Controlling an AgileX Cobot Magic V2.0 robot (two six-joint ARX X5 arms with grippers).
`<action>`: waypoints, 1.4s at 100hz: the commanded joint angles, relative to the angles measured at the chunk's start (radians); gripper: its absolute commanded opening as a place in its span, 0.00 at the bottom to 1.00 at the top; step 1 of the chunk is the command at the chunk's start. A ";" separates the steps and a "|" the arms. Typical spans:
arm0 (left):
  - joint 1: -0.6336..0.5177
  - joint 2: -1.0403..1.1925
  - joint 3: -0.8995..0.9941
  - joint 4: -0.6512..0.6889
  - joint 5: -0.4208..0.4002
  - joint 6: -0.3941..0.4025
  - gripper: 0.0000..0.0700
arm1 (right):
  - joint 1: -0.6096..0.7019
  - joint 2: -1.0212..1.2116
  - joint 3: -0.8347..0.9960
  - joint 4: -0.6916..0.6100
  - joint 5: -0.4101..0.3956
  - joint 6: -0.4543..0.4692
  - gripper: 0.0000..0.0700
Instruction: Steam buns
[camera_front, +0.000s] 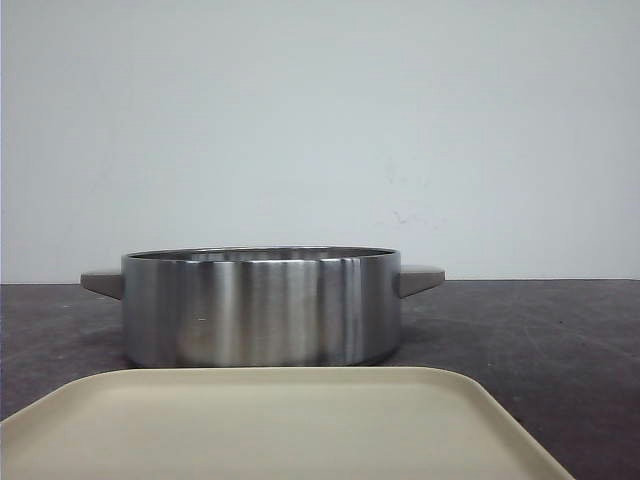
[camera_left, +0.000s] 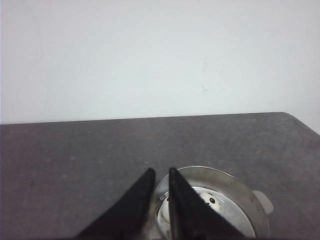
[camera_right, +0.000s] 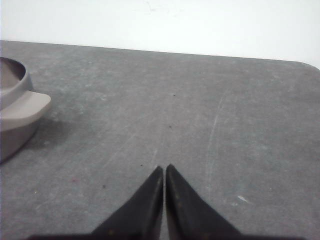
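Note:
A steel pot (camera_front: 260, 310) with two grey handles stands mid-table. Its wall hides the inside in the front view. In the left wrist view the pot (camera_left: 235, 182) is seen from above, with a white bun (camera_left: 210, 200) with a black eye spot inside, partly hidden by my finger. Other buns are hidden. My left gripper (camera_left: 161, 171) hovers over the pot's rim, its jaws a narrow gap apart and empty. My right gripper (camera_right: 164, 167) is shut and empty over bare table, to the side of the pot's handle (camera_right: 25, 107). Neither gripper shows in the front view.
A cream tray (camera_front: 270, 420) lies bare in front of the pot, at the near edge of the front view. The table (camera_front: 560, 340) is dark grey, with a white wall behind it. The table's rounded far corner shows in the right wrist view (camera_right: 310, 67).

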 joint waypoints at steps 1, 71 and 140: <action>-0.005 0.002 0.013 0.009 0.001 0.006 0.00 | -0.002 0.000 -0.003 0.011 -0.001 -0.005 0.01; 0.060 -0.031 -0.028 0.010 0.003 0.068 0.00 | -0.002 0.000 -0.003 0.011 -0.001 -0.005 0.01; 0.541 -0.504 -1.159 0.771 0.290 -0.011 0.00 | -0.002 0.000 -0.003 0.011 -0.002 -0.005 0.01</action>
